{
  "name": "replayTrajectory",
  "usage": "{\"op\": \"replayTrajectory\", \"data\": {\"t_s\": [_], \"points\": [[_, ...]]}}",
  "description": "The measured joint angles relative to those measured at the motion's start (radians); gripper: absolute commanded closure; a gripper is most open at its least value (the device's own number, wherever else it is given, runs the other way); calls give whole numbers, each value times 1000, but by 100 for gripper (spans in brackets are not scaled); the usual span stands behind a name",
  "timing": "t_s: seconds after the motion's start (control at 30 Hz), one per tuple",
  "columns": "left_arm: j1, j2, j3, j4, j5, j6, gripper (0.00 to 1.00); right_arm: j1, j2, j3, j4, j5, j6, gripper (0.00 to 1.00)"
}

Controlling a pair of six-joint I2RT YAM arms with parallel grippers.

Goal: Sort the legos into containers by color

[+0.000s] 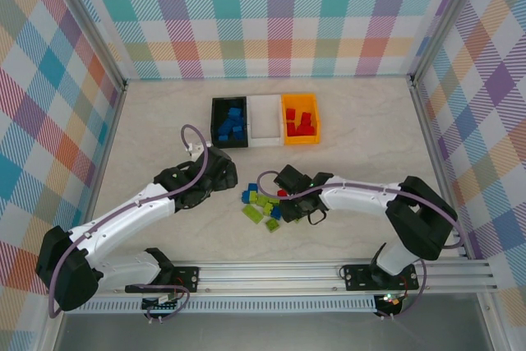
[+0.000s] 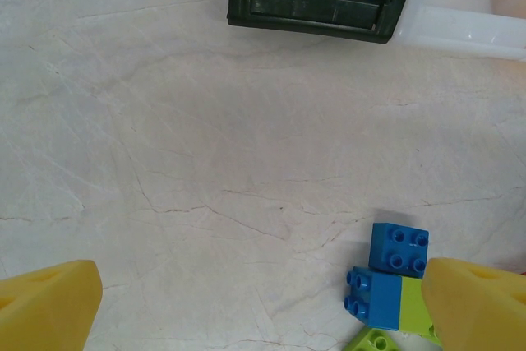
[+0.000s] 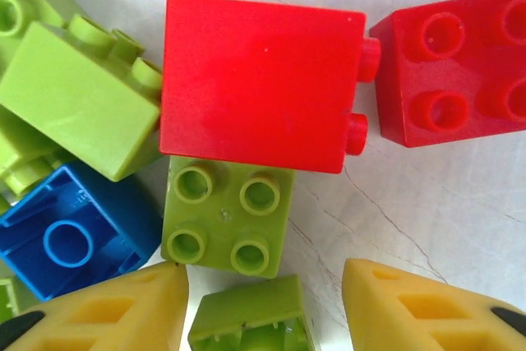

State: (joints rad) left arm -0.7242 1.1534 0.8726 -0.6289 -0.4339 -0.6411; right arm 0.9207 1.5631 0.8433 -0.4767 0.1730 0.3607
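The loose legos lie in a small pile near the table's middle, in blue, lime green and red. My right gripper hovers low over the pile and is open. Between its yellow fingers lies a lime brick, with a gap on its right side. Just beyond sit a studded lime brick, a red brick on its side and another red brick. My left gripper is open over bare table, left of two blue bricks. The black bin holds blue bricks, the orange bin red ones.
The white bin stands between the black and orange bins, with nothing visible inside. A blue brick and more lime bricks crowd the left of the right gripper. Checked walls enclose the table on three sides.
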Motion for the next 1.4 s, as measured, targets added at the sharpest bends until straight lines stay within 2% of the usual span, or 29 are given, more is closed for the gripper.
{"op": "replayTrajectory", "data": {"t_s": [0.27, 0.57, 0.73, 0.83, 0.93, 1.1, 1.27, 1.4], "points": [[0, 0, 0, 0, 0, -2, 0, 0, 2, -12, -3, -1, -1, 49], [0, 0, 0, -1, -1, -3, 0, 19, -1, -33, -14, 18, 4, 65], [0, -1, -1, 0, 0, -3, 0, 23, -85, -29, -48, 21, 7, 67], [0, -10, -17, 0, 0, -3, 0, 5, -148, 42, -95, 25, -10, 67], [0, -30, -48, 2, 2, -3, 0, -45, -149, 195, -96, 20, -42, 67], [0, -74, -99, 3, 14, -18, 0, -177, 16, 510, -28, 3, -76, 67], [0, -109, -132, 7, 37, -29, 0, -269, 335, 792, 20, -7, -77, 67], [0, -109, -167, 32, 74, -34, 0, -300, 553, 958, -1, -8, -77, 66]]}}
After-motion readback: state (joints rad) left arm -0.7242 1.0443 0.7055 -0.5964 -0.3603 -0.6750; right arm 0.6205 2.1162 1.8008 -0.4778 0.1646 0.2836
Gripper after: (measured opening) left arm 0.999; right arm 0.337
